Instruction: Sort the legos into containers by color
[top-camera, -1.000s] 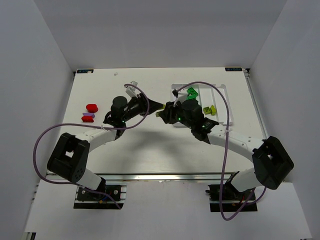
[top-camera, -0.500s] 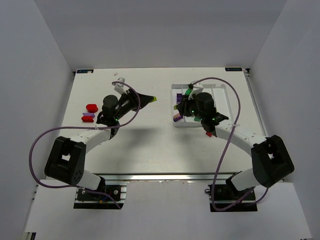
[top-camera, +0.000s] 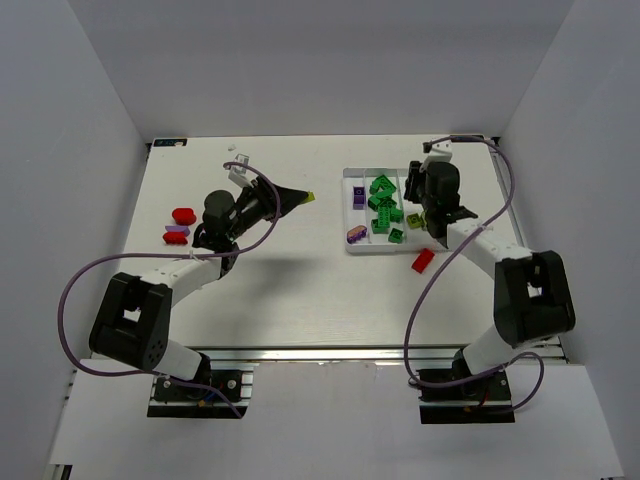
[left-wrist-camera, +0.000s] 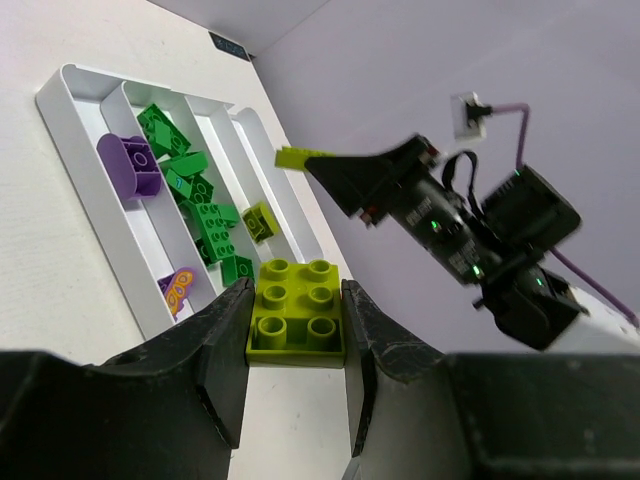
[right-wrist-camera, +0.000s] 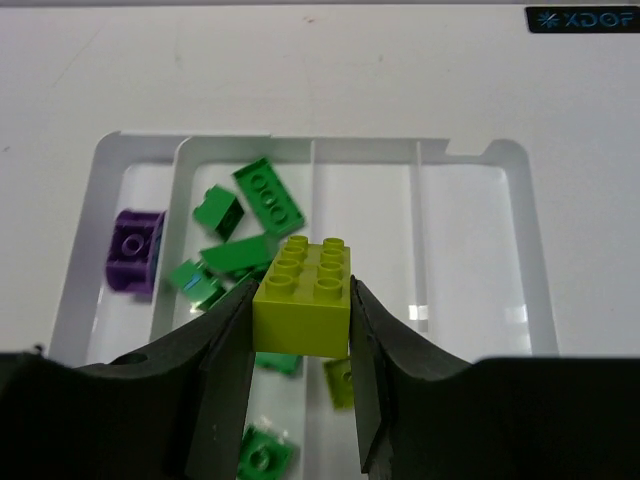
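Table (top-camera: 280, 290): white and flat. Both arms reach over it from the near edge.

Tray (top-camera: 347, 212): white, shallow, on the far right part of the table. Four long compartments lie side by side, running near to far.

Leftmost compartment: two purple bricks (top-camera: 358, 197), one in the far half, one at the near end.

Second compartment: green bricks (top-camera: 384, 205), a loose row along most of its length, some tilted, some touching.

Third compartment: two lime bricks (top-camera: 415, 222), side by side about midway.

Rightmost compartment: partly covered by the right arm in the top view.

Left gripper (left-wrist-camera: 295, 330): clamped on the left-held brick (left-wrist-camera: 297, 305), which is lime with six studs showing and a finger pressed to each side. It sits left of the tray, well apart from it, fingers pointing right toward it.

Right gripper (right-wrist-camera: 300, 315): clamped on the right-held brick (right-wrist-camera: 303, 285), which is lime with its studs facing the wrist camera and a finger on each side. It sits above the tray. Which compartment lies under it cannot be told.

Red brick (top-camera: 423, 261): on the table just beside the tray's near edge, outside it.

Far-left group: on the table's left side, well apart from the tray.
- One round-ended red piece (top-camera: 183, 215).
- Just near of it, a loose purple brick (top-camera: 177, 231).
- A second red piece (top-camera: 176, 240) touching the purple brick's near side.

Cables (top-camera: 75, 290): purple, looping from each arm.
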